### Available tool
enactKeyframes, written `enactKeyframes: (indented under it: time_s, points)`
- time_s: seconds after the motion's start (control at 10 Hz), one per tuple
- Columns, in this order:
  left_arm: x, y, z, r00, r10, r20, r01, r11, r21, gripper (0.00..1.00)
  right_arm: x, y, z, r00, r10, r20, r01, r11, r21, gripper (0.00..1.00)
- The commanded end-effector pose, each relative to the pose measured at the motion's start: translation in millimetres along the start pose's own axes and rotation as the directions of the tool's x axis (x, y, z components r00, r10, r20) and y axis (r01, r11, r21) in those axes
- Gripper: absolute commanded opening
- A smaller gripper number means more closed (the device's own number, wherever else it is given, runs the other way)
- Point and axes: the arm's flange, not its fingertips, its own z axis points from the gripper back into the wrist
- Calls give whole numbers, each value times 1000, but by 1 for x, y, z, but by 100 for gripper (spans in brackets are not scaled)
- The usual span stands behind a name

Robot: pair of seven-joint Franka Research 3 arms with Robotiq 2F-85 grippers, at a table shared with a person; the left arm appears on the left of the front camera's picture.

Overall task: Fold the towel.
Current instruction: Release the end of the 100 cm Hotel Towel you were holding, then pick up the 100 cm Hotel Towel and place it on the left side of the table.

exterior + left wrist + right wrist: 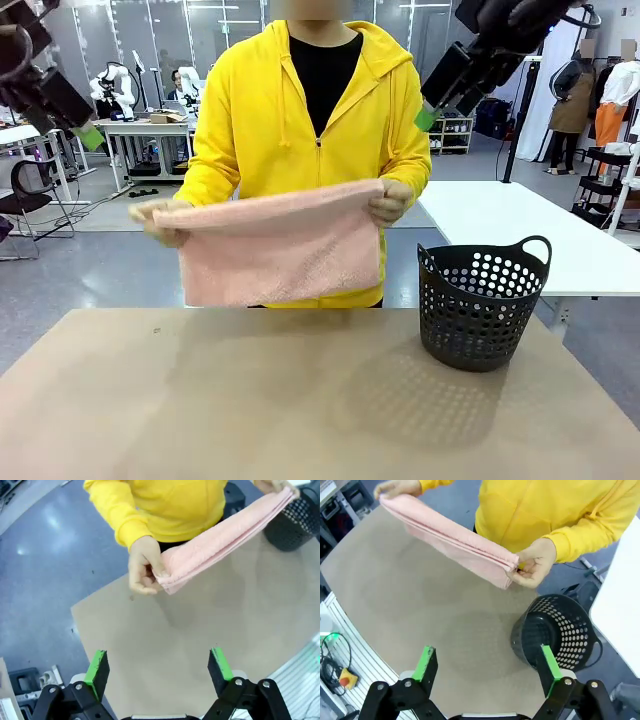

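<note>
Lab-like open workroom, white worktable [520,228], grey floor [90,272], black office chair [30,192], cluttered bench [150,128] behind.

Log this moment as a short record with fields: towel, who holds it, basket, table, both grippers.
towel: pink towel, doubled over in layers, hanging in the air above the table's far edge
holder: person in a yellow hoodie, one hand pinching each end, the other hand
basket: black basket, upright on the table, looks empty
table: brown table
left gripper: left gripper open, raised above the table, holding nothing
right gripper: right gripper open, raised near the basket, holding nothing
</note>
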Motion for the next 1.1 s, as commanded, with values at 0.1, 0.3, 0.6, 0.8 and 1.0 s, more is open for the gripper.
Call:
enactKeyframes:
  time_s: [0.1,0.3,0.6,0.8,1.0]
  points:
    - [0,0,0,1000,0,0,0,1000,0,100,0,0,0,1000,0,0,0,1000,0,100]
    - [0,0,0,1000,0,0,0,1000,0,100,0,0,0,1000,0,0,0,1000,0,100]
    - [0,0,0,1000,0,0,0,1000,0,100,0,0,0,1000,0,0,0,1000,0,100]
    - [0,0,0,1000,0,0,0,1000,0,100,0,0,0,1000,0,0,0,1000,0,100]
    - [0,0,0,1000,0,0,0,1000,0,100,0,0,0,1000,0,0,0,1000,0,100]
